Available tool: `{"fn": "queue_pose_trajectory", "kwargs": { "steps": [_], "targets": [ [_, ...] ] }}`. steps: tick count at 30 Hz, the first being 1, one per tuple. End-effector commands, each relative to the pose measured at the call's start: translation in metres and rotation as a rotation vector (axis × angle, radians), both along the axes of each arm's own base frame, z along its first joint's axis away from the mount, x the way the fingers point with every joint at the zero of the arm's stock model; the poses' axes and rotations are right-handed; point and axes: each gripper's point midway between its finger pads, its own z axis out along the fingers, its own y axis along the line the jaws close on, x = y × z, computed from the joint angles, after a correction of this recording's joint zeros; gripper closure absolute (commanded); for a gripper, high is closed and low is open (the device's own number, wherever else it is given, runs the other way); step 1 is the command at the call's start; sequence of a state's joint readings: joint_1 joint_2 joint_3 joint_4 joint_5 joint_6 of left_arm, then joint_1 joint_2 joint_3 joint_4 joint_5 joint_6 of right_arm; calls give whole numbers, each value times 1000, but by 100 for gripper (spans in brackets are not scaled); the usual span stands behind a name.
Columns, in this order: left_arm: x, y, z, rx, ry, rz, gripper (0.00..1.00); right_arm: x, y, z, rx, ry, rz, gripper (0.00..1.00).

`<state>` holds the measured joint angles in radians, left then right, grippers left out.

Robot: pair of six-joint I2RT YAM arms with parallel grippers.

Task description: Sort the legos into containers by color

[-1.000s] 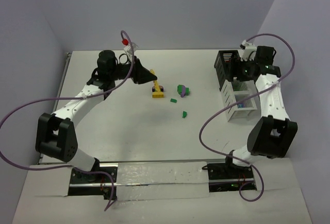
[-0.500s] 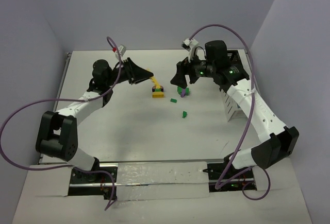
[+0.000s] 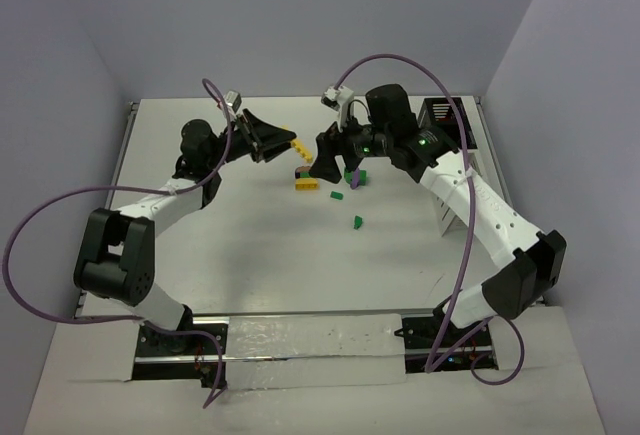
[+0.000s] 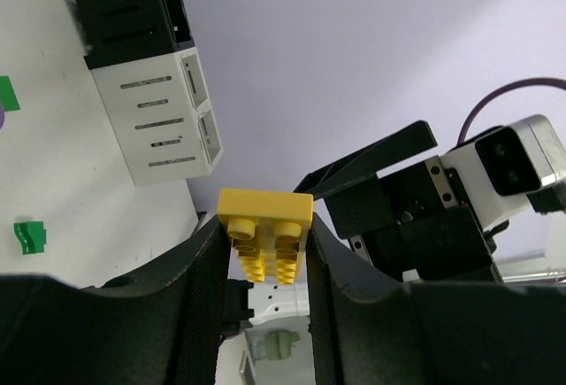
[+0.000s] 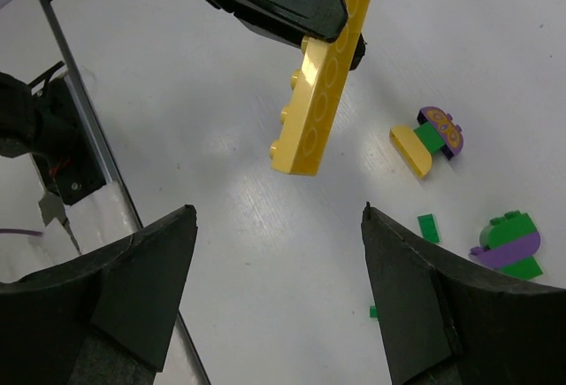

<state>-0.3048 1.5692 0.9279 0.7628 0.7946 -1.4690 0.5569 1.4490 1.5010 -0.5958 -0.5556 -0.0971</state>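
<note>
The left gripper (image 4: 263,226) was clenched on one end of a long yellow plastic lego brick (image 5: 320,93). Its two black fingers pinched the narrow sides, so most of the brick jutted free beyond the tips. It held the piece in the air over the white table (image 3: 250,245), resting on nothing and aimed towards the other arm. I took that for a handover, with the free length left bare (the only part another hand could take). The right gripper (image 5: 279,292) faced it with fingers spread wide and nothing between them. The brick's free end was near both pads but apart from them.

Beyond the brick lay the small loose legos: a yellow half-round piece against green and purple bits (image 5: 429,137), a green-and-purple clump (image 5: 508,243) and a small flat green chip (image 5: 427,227). All lay more or less under the meeting point, so the grippers had loose pieces beneath them. The white box-like plastic rack of containers (image 4: 164,124), with its black slatted section (image 4: 124,4), stood well apart by the table's right edge, close to the wall. Room seemed tightest there, and I judged that a brick this long would need to go in end first.
</note>
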Motion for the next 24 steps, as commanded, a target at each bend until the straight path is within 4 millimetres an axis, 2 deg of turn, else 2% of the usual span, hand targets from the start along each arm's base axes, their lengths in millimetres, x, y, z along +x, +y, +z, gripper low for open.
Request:
{"fn": "queue_pose_trajectory", "kwargs": {
  "steps": [1,16,24],
  "targets": [
    [3,0,11,-55,16,12,100,15,5,23,14,-88,-48,18],
    [5,-25,6,-191,115,-72,100,43,-18,18,-56,-135,-209,16],
    [3,-33,8,-220,120,-96,100,51,-16,13,-62,-132,-222,19]
  ]
}}
